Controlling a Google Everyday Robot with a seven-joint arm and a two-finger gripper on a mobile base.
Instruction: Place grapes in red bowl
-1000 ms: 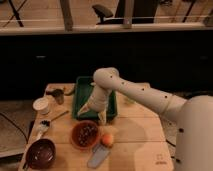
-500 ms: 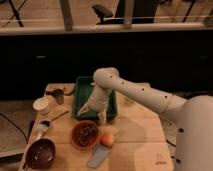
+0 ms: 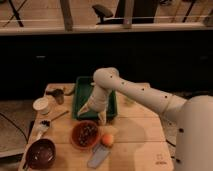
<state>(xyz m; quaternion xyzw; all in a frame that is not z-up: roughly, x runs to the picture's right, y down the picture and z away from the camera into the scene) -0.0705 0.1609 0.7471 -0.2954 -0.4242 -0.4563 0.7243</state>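
The red bowl [image 3: 85, 135] sits on the wooden table [image 3: 140, 142] near its middle, slightly to the left. The dark grapes [image 3: 89, 131] lie inside it. My gripper [image 3: 92, 114] hangs at the end of the white arm just above the bowl's far rim, in front of the green tray. It holds nothing that I can see.
A green tray [image 3: 111, 97] stands behind the bowl. An orange fruit [image 3: 107, 140] touches the bowl's right side, with a grey flat object [image 3: 98, 157] in front of it. A maroon bowl [image 3: 41, 153] is front left. A white cup [image 3: 42, 105] and a metal cup [image 3: 58, 95] stand at the left.
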